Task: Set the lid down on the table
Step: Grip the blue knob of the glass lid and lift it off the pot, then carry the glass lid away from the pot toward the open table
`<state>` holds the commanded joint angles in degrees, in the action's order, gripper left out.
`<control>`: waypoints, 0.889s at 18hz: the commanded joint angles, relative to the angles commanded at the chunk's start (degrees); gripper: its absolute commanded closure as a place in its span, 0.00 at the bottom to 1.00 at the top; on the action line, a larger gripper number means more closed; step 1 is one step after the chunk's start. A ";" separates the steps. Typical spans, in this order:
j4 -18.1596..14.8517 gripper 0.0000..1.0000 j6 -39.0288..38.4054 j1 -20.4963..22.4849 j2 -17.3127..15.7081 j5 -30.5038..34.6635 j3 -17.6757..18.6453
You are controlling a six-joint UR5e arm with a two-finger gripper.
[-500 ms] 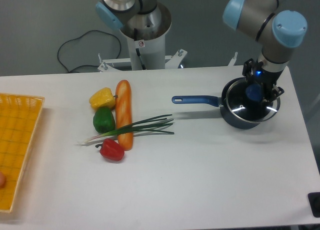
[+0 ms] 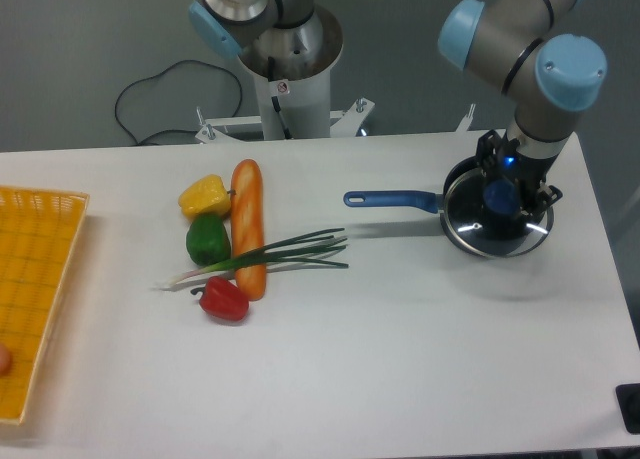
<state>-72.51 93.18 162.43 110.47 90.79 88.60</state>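
The lid (image 2: 498, 224) is held by its blue knob in the hand (image 2: 501, 195), clamped on it, over the saucepan (image 2: 452, 201) near the bench's (image 2: 420, 349) far right corner — apparently lifted. Carrying it aside and setting it on the bench is left.

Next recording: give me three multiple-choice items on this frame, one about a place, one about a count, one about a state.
1. Where is the lid?
A. at the saucepan near the table's right end
B. in the yellow tray
C. beside the bread

2. How many peppers lie on the table?
A. one
B. three
C. five

3. What is the gripper doing?
A. hanging open over the tray
B. resting on the onions
C. jaws set around the lid's blue knob

Answers: 1 A, the glass disc sits at the blue-handled pan. 2 B, one yellow, one green, one red. 3 C, the jaws flank the knob.
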 joint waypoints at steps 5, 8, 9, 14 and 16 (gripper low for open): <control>-0.70 0.44 -5.80 -2.37 0.79 -0.26 -0.71; -0.70 0.44 -9.58 -3.69 1.41 -0.26 -1.49; -0.70 0.44 -10.29 -4.31 1.58 -0.35 -1.76; -0.70 0.44 -13.89 -6.15 2.11 -1.14 -2.38; -0.53 0.44 -16.26 -6.86 2.46 -1.49 -2.38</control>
<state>-73.04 76.92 155.57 112.94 89.30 86.22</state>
